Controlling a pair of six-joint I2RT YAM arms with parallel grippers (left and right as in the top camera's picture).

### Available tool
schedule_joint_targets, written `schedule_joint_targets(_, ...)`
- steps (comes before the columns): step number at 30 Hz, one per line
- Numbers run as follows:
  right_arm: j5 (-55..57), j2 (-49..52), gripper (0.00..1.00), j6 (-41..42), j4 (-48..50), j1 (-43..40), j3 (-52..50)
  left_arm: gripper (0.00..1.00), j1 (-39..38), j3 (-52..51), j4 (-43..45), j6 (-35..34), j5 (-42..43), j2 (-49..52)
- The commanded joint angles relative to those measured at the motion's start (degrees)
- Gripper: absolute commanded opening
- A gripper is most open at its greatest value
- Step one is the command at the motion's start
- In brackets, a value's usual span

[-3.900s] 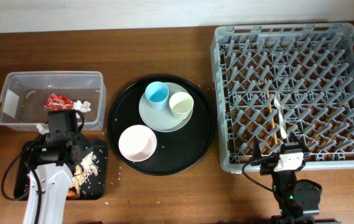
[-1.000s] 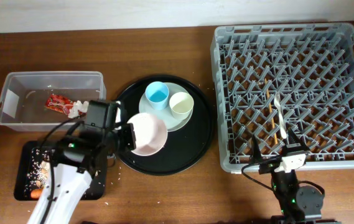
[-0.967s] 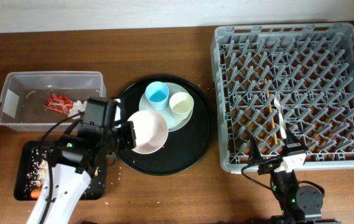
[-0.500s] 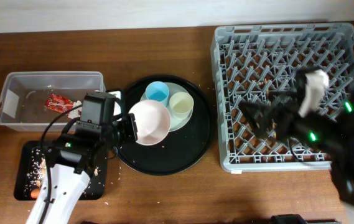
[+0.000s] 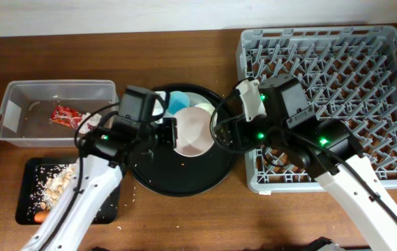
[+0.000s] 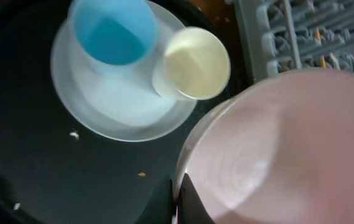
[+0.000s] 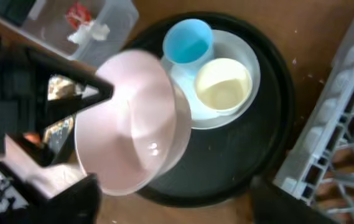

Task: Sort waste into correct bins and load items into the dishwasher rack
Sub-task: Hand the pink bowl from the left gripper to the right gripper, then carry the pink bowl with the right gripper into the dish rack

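My left gripper [image 5: 172, 134] is shut on the rim of the pinkish-white bowl [image 5: 192, 132] and holds it tilted above the round black tray. The left wrist view shows the fingers [image 6: 177, 200] pinching the bowl [image 6: 276, 155]. My right gripper [image 5: 220, 134] is open just right of the bowl, its fingers [image 7: 177, 205] spread wide. The blue cup [image 5: 178, 103] and cream-white cup [image 7: 223, 84] stand on the pale grey plate [image 6: 102, 99]. The dishwasher rack [image 5: 338, 70] is at the right.
The clear tub [image 5: 17, 104] at the left holds the red wrapper [image 5: 64, 115] and white tissue [image 5: 86, 122]. The shallow black tray [image 5: 27, 202] holds noodle scraps [image 5: 55, 183] and a carrot [image 5: 40, 216]. The round black tray [image 5: 184, 183] sits in the middle.
My left gripper lifted the bowl, tipped it on edge and carried it right. My right arm swung from the dishwasher rack over to the tray, next to the bowl.
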Motion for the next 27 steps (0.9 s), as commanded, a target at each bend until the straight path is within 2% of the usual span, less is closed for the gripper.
schedule_joint_targets(1,3.5,1.0,0.67,-0.4,-0.1,0.9,0.5,0.00,-3.2,1.3,1.1,1.1,-0.9,0.2)
schedule_joint_targets(3,8.1,2.5,0.64,-0.3,-0.3,2.5,0.5,0.00,-4.9,1.3,1.0,1.1,-5.4,0.2)
schedule_joint_targets(7,17.0,7.0,0.59,-0.4,1.0,7.3,0.5,0.00,-5.4,1.3,0.8,1.1,-6.0,0.2)
schedule_joint_targets(8,17.0,7.7,0.49,-0.4,1.4,8.0,0.5,0.00,-5.4,1.3,0.8,1.1,-6.0,0.2)
schedule_joint_targets(11,17.0,10.0,0.41,-0.4,1.8,8.9,0.4,0.00,-5.3,1.3,0.5,1.1,-6.0,0.2)
schedule_joint_targets(14,17.0,10.7,0.27,-0.4,2.8,8.9,0.5,0.00,-5.3,1.3,0.4,1.1,-6.2,0.2)
schedule_joint_targets(15,17.0,10.6,0.26,-0.4,3.1,8.9,0.5,0.00,-5.3,1.3,0.3,1.1,-6.2,0.2)
schedule_joint_targets(17,16.9,10.6,0.17,-0.4,3.1,8.9,0.5,0.00,-5.3,1.3,0.3,1.1,-6.2,0.2)
schedule_joint_targets(18,17.0,10.6,0.08,-0.4,3.1,8.9,0.5,0.00,-5.3,1.3,0.2,1.1,-6.2,0.2)
schedule_joint_targets(19,17.0,10.6,0.04,-0.4,3.2,8.9,0.5,0.00,-5.3,1.3,0.1,1.1,-6.2,0.2)
schedule_joint_targets(21,16.9,10.6,0.04,-0.4,3.2,8.9,0.5,0.01,-5.3,1.3,-0.1,1.1,-6.2,0.2)
schedule_joint_targets(22,16.9,10.6,0.04,-0.4,3.1,8.9,0.5,0.05,-5.3,1.3,-0.1,1.1,-6.2,0.2)
schedule_joint_targets(23,16.9,10.6,0.04,-0.4,3.1,8.9,0.5,0.17,-5.3,1.3,0.0,1.1,-6.2,0.2)
schedule_joint_targets(24,17.0,10.6,0.04,-0.4,3.1,8.9,0.5,0.23,-5.3,1.3,0.0,1.1,-6.2,0.2)
schedule_joint_targets(26,17.0,10.6,0.04,-0.4,3.4,8.9,0.5,0.44,-5.3,1.3,0.0,1.1,-6.2,0.2)
schedule_joint_targets(27,17.0,10.6,0.04,-0.4,3.4,8.8,0.5,0.49,-5.3,1.8,0.0,1.2,-6.2,0.2)
